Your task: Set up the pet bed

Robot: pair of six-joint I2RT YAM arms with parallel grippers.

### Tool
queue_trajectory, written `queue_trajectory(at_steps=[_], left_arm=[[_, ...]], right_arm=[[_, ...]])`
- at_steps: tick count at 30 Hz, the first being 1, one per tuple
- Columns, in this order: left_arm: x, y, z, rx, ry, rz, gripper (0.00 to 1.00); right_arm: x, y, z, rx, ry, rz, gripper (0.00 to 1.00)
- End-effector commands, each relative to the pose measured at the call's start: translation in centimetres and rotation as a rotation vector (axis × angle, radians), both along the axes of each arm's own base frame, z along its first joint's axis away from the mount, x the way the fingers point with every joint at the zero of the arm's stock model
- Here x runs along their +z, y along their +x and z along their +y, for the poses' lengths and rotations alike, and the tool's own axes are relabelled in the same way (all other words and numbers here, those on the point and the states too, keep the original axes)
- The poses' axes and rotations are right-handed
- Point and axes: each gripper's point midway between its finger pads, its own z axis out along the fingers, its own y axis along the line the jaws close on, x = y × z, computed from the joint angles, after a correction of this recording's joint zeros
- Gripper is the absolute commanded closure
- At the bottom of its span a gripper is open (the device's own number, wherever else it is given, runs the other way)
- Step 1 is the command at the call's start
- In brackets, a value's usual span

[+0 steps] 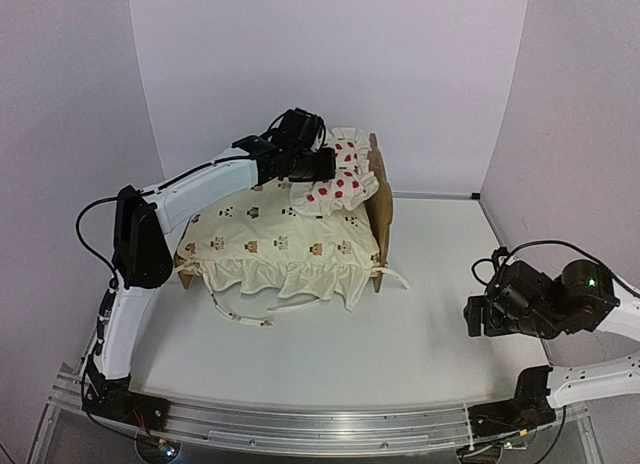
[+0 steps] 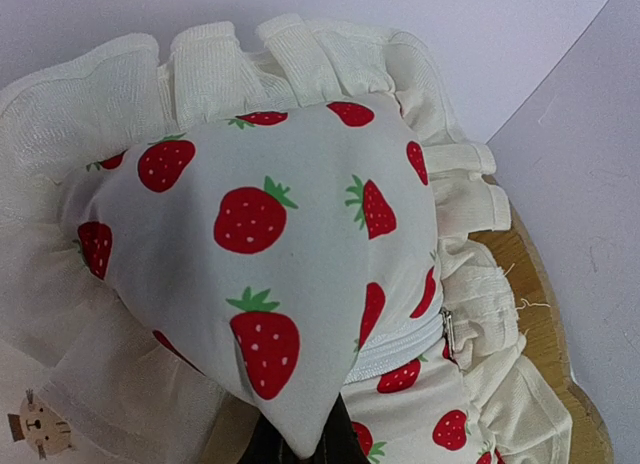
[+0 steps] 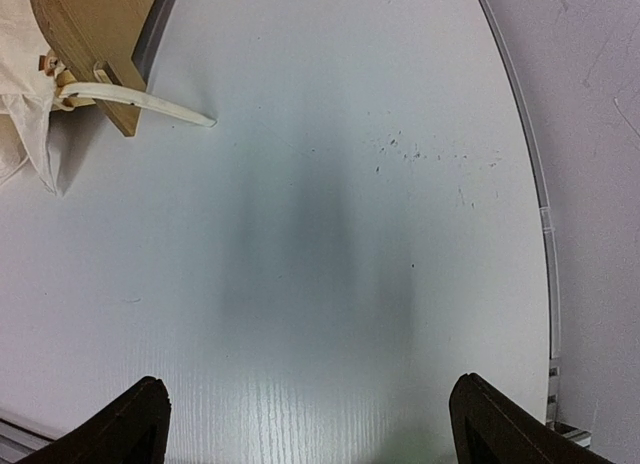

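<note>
Left arm is pinching a strawberry-print pillow (image 1: 345,179) over a small wooden pet bed (image 1: 382,209).

The pet bed is sitting mid-table toward the back wall, headboard on the right, and a cream cover (image 1: 270,246) with animal prints is draping over it. The left gripper (image 1: 322,164) is gripping a fold of the pillow tightly, beside the headboard. The right gripper (image 1: 480,316) is hovering well apart over the white table (image 1: 430,314), its fingers spread wide.

Your top camera looks down from behind the arms, sharing the strawberry pillow (image 2: 300,234) with the close left wrist — the pet bed (image 3: 95,24) corner with the right.
</note>
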Motion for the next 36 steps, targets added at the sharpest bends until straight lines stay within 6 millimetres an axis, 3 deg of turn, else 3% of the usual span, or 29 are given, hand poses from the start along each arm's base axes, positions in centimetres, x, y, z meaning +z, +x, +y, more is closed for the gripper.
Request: queue_trajectory(at_steps=[1, 10, 20, 23, 26, 28, 36], left_arm=[[2.4, 0.2, -1.9, -0.065, -0.11, -0.048, 1.0], [1.5, 0.4, -3.0, -0.104, -0.165, -0.022, 1.0], [-1.0, 1.1, -3.6, -0.13, -0.243, 0.075, 0.96], [-1.6, 1.3, -3.6, -0.122, -0.251, 0.093, 0.81], [-1.7, 1.5, -3.6, -0.12, -0.265, 0.101, 0.55], [-1.3, 1.5, -3.5, -0.119, -0.273, 0.097, 0.43], [4.1, 1.4, -1.5, -0.064, -0.286, -0.005, 0.15]], right_arm=[[0.2, 0.1, -0.1, -0.019, 0.011, -0.007, 0.02], [0.1, 0.1, -0.1, -0.017, 0.007, -0.004, 0.02], [-0.1, 0.0, -0.2, -0.016, 0.011, 0.001, 0.02], [-0.1, -0.1, -0.2, -0.014, 0.015, 0.0, 0.02], [-0.1, -0.1, -0.2, -0.014, 0.018, -0.001, 0.02], [-0.1, -0.1, -0.2, -0.013, 0.021, 0.0, 0.02], [0.4, 0.0, -0.1, -0.006, 0.024, -0.008, 0.02]])
